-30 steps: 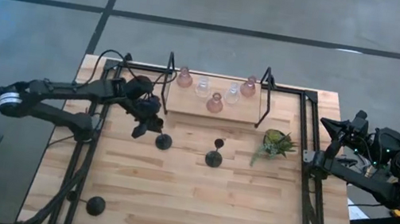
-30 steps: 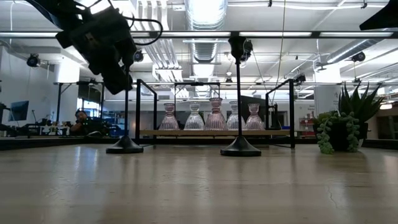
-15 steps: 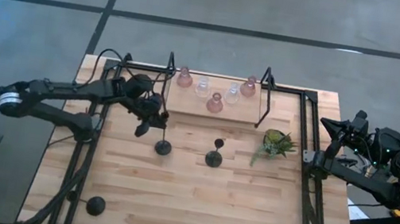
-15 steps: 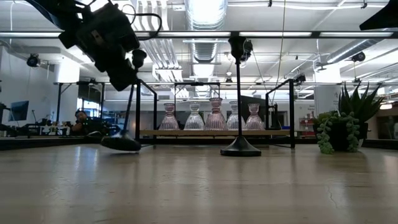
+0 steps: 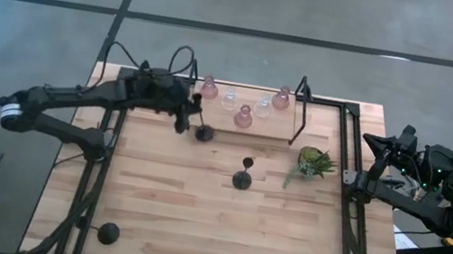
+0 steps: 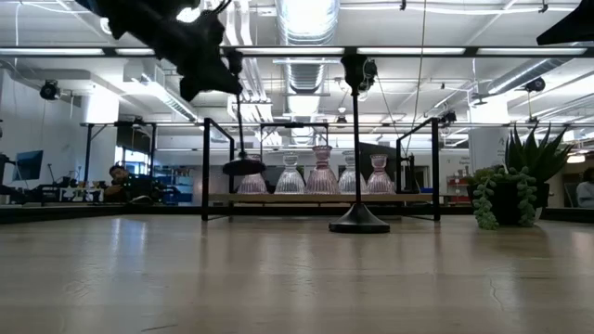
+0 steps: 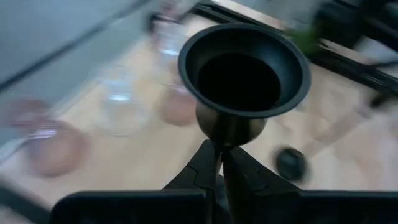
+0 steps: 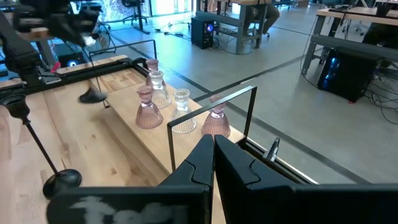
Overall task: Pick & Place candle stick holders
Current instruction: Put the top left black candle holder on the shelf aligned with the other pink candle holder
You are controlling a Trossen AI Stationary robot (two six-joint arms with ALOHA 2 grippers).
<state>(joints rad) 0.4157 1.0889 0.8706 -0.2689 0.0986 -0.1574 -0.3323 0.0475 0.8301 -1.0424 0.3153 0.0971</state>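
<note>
The black candle stick holder (image 5: 202, 129) I am carrying hangs above the table (image 5: 193, 222), its round base clear of the wood and just in front of the low wooden shelf (image 5: 271, 131) at the table's far side. My left claw (image 5: 190, 112) is clamped tight on its thin stem just under the cup, which fills my left wrist view (image 7: 244, 68). On the shelf stand the pink and clear glass holders (image 6: 322, 171) in a row, inside a black metal frame (image 6: 434, 167). A second black holder (image 5: 242, 177) stands upright near the middle of the table, well apart from mine. A third black holder (image 5: 107, 234) sits near the table's front left corner. A small green plant (image 5: 313, 163) stands to the right of the shelf. My right claw (image 8: 212, 148) waits above the table's right edge, fingers pressed together on nothing.
</note>
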